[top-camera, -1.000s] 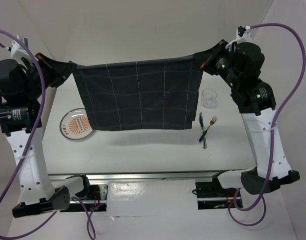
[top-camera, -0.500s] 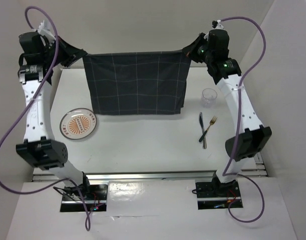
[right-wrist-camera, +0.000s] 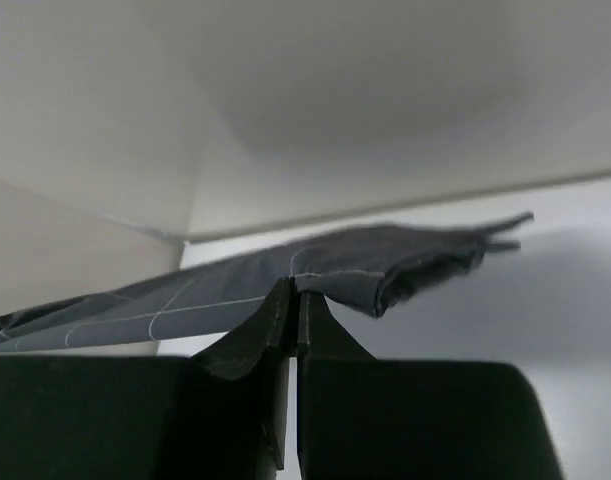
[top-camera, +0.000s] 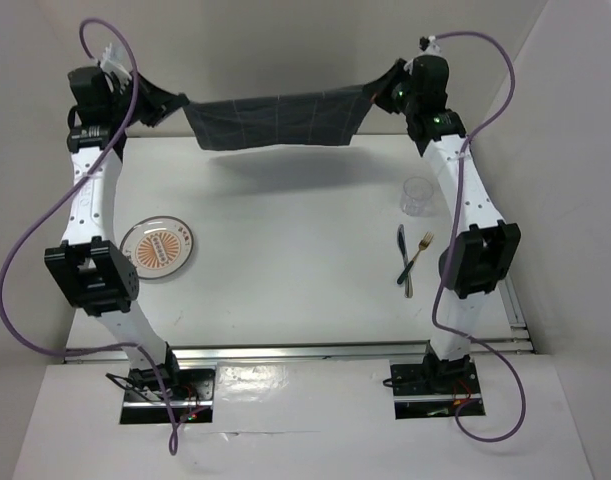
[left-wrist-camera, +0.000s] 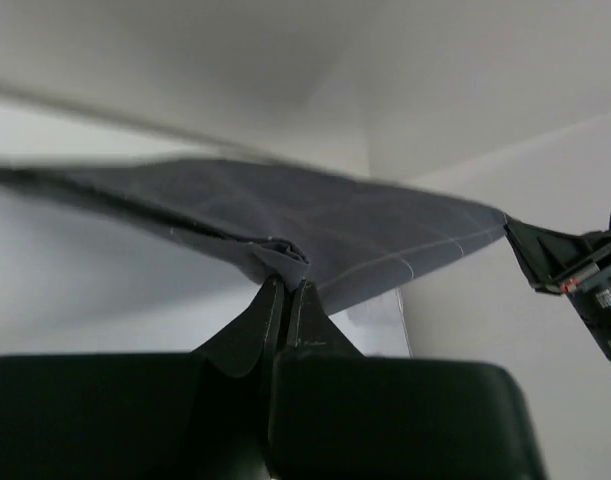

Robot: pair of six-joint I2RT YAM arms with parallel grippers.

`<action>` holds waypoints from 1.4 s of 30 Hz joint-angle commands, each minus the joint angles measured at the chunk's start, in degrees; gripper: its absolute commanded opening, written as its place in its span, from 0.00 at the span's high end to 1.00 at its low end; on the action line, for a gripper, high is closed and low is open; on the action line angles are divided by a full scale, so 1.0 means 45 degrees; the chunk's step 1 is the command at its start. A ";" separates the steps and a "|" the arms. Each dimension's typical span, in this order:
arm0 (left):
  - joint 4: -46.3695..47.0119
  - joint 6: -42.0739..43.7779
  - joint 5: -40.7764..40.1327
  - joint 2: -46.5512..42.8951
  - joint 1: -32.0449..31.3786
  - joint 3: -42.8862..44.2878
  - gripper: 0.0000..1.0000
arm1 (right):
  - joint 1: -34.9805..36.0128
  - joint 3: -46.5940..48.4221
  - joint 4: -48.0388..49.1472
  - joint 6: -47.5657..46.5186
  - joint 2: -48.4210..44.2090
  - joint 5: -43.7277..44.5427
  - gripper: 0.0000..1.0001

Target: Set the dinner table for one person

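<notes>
Two arms rise from their bases at the near edge and stretch out over the dinner table [top-camera: 285, 275], reaching farther than half a second ago; the white top spreads beneath everything in view. Nearest us on the left lies a round plate [top-camera: 157, 248] with an orange centre, unmoved; across on the right a knife [top-camera: 404, 262] and a fork [top-camera: 421, 250] lie just beside each other, meeting toward their near ends; a clear glass [top-camera: 417, 196] stands upright just beyond them, all as before. At the far edge we see the dark checked cloth mat [top-camera: 275, 122] strung between the claws; earlier it hung as a tall sheet, now it shows as a shallow sagging strip above the table, its shadow on the white beneath. The left gripper [top-camera: 175, 103] is clenched on one corner; the right gripper [top-camera: 375, 97] grasps the other; both wrist views show the fingers pressed together on the fabric.
</notes>
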 commanded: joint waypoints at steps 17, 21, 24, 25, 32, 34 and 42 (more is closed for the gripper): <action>-0.0625 0.1610 -0.0725 -0.5047 0.0055 -1.3386 0.00 | -0.0011 -1.5263 0.1012 0.0341 -0.8022 0.0194 0.08; -0.1739 0.1883 -0.1936 -0.5205 -0.0062 -1.2278 0.00 | 0.0437 -1.5263 -0.0612 -0.0145 -0.8375 0.1346 0.00; -0.2207 0.2194 -0.2795 -0.5205 -0.0607 -1.0990 0.00 | 0.0438 -1.4639 -0.1045 -0.0536 -0.8648 0.2618 0.00; -0.2422 0.2350 -0.3416 -0.4992 -0.1189 -1.0655 0.00 | 0.0554 -1.4309 -0.1045 -0.0982 -0.8650 0.2620 0.06; -0.3010 0.1826 -0.4692 -0.3117 -0.3869 -0.9947 0.90 | 0.0946 -1.0540 -0.2586 -0.1885 -0.3812 0.2306 1.00; -0.2893 0.1494 -0.4829 -0.2629 -0.4124 -1.0221 1.00 | 0.0946 -1.0341 -0.2725 -0.1885 -0.2540 0.2423 1.00; -0.1545 0.0633 -0.5004 -0.0815 -0.4515 -1.1491 1.00 | 0.1063 -1.1472 -0.1436 -0.1360 -0.1052 0.2424 1.00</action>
